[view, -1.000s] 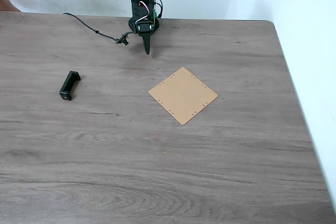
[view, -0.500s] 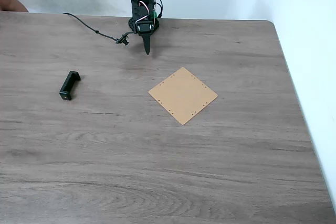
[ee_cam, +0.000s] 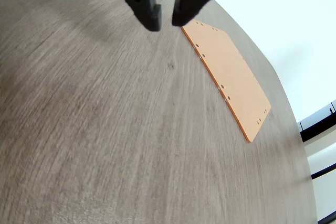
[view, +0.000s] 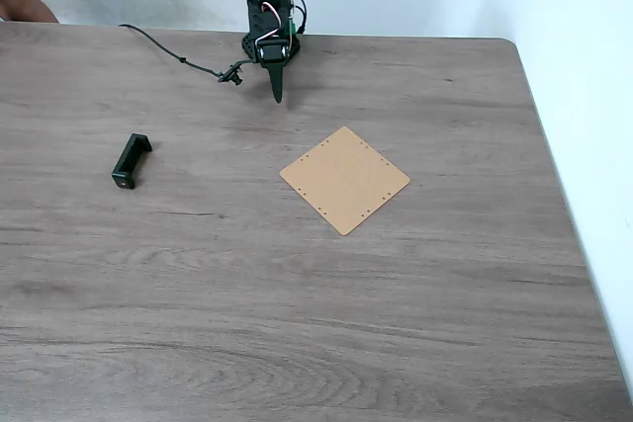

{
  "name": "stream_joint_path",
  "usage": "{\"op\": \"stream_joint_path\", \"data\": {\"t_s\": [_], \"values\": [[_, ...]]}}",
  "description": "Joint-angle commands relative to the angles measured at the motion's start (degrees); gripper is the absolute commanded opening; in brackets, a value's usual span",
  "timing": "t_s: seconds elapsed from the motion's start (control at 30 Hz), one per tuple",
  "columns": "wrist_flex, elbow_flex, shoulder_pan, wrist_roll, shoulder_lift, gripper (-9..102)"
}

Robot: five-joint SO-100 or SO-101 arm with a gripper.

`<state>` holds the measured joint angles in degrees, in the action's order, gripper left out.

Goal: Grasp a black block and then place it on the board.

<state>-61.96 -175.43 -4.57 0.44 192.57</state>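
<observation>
We judge the black block (view: 131,161) to be light, rigid plastic, probably a little slick on its smooth faces, and not fragile. The best hold looks to be across its narrow middle span, between the 2 raised ends, with the jaws set square to its long axis so it cannot twist out.

In the fixed view it is a small elongated piece, bracket-like, lying flat on the wood-grain table (view: 297,323) at the left, its long axis running slightly off vertical in the picture. It sits well apart from the board (view: 344,180), a thin tan square turned like a diamond with small holes along its edges, and nothing rests on that board yet.

The gripper (ee_cam: 166,22) hangs near the arm's base at the far edge of the table, its 2 fingers parted by a narrow gap and holding nothing, as the wrist view shows.
</observation>
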Motion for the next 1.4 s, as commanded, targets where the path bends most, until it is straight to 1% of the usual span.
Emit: {"op": "stream_joint_path", "data": {"t_s": [0.0,1.03,1.1,1.2,1.37], "values": [[-0.1,0.4,-0.9,-0.6,1.1,0],[0.2,0.3,-2.3,-2.1,1.1,0],[0.4,0.4,-1.9,-4.3,1.1,0],[0.1,4.7,-1.0,-12.0,-1.6,0],[3.6,23.4,2.9,-26.5,-21.4,0]]}}
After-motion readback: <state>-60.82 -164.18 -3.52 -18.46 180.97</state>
